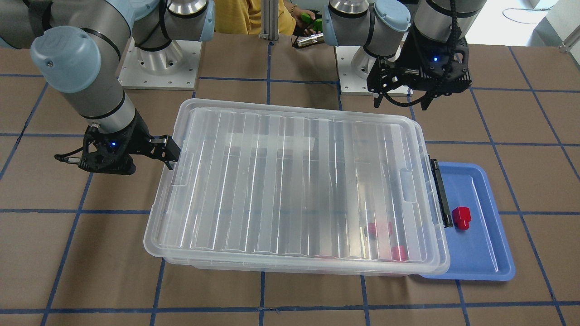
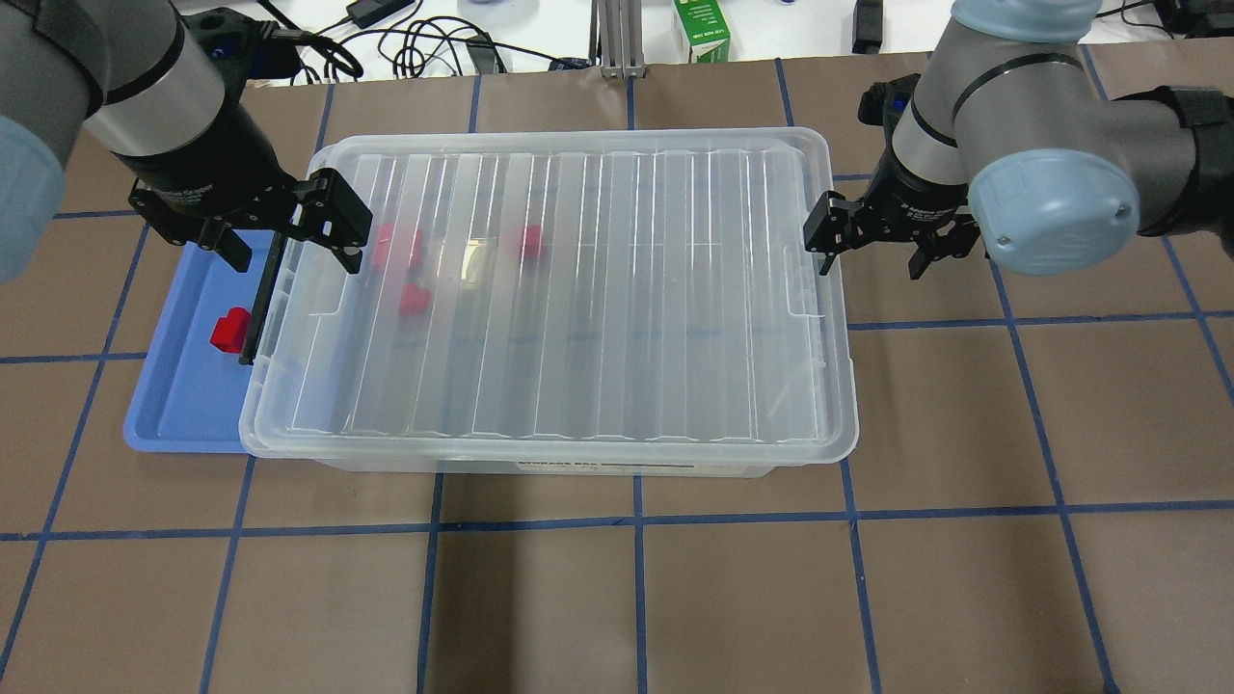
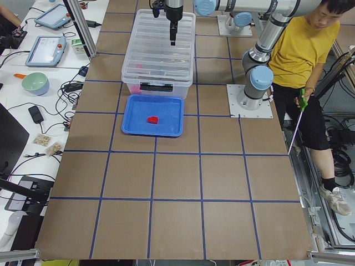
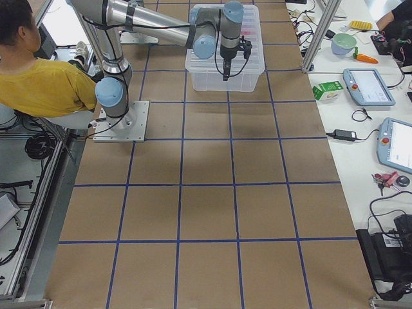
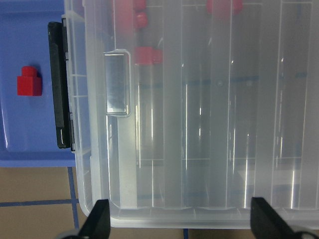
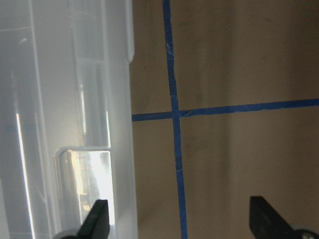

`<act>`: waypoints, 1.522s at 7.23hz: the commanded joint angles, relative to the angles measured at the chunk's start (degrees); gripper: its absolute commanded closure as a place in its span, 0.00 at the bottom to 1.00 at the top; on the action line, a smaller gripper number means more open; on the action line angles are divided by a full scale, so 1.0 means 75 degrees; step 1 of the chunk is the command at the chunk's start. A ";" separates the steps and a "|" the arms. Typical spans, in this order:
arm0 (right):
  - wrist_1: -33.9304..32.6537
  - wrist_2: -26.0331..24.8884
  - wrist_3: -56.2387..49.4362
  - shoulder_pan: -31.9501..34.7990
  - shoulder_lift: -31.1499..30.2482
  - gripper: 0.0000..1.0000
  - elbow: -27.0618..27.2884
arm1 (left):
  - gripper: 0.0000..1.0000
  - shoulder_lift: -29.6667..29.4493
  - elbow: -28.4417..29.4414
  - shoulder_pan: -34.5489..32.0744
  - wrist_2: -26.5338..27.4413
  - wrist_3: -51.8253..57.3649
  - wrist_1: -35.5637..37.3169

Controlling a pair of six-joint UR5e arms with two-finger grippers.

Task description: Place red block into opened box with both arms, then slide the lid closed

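Note:
The clear lid (image 2: pixel 578 289) lies over the box (image 2: pixel 540 465) and covers it. Through it, blurred red blocks (image 2: pixel 397 249) show inside near the black latch (image 1: pixel 440 192). One red block (image 1: pixel 461 217) sits in the blue tray (image 1: pixel 480 253), also seen in the left wrist view (image 5: pixel 29 83). My left gripper (image 2: pixel 280 226) hovers open and empty above the box's latch end. At the opposite short end, my right gripper (image 2: pixel 877 241) is open, one finger (image 1: pixel 170 151) at the lid's rim; I cannot tell if it touches. In the right wrist view it straddles the lid's edge (image 6: pixel 122 149).
The blue tray lies partly under the box's latch end. A person in a yellow shirt (image 1: pixel 253 18) sits behind the arm base plates (image 1: pixel 158 68). A green carton (image 2: pixel 701 29) and cables lie beyond the far table edge. Brown mat with blue tape lines surrounds the box.

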 commanded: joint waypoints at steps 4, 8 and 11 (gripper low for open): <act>-0.0001 -0.0128 -0.0043 -0.0028 0.0285 0.00 -0.0016 | 0.00 0.0000 0.0000 0.0023 -0.0011 0.0000 0.0012; -0.0001 -0.0420 -0.0393 -0.0319 0.0296 0.00 0.0019 | 0.00 0.0000 0.0000 0.0035 -0.0011 0.0000 0.0012; 0.0092 -0.0457 -0.1157 -0.0894 0.0296 0.00 0.0019 | 0.00 0.0000 0.0000 0.0035 -0.0011 0.0000 0.0012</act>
